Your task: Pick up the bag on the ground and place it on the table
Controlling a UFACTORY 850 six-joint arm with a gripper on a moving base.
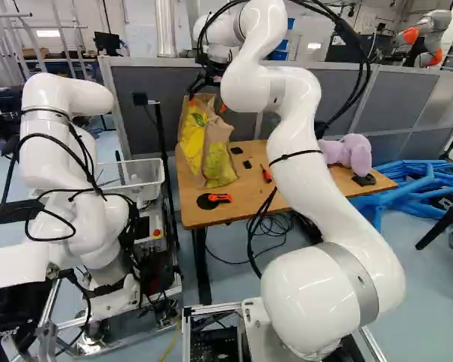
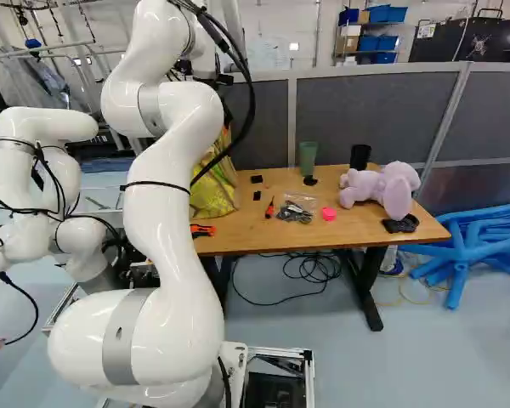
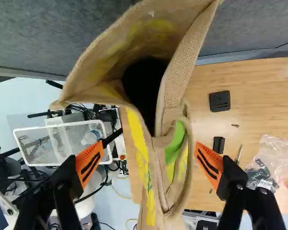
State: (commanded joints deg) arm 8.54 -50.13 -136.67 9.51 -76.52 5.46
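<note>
Wrist view: end effector (image 3: 149,161) released astride the bag (image 1: 219,154) at the counter's (image 1: 245,200) left edge; placing looks done, I'd lift clear.

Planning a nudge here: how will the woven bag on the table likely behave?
The bag has creased, curving walls, so it may fold when squeezed. Its coarse weave should slip little. Standing tall on the table, it might tip if pushed high.
</note>
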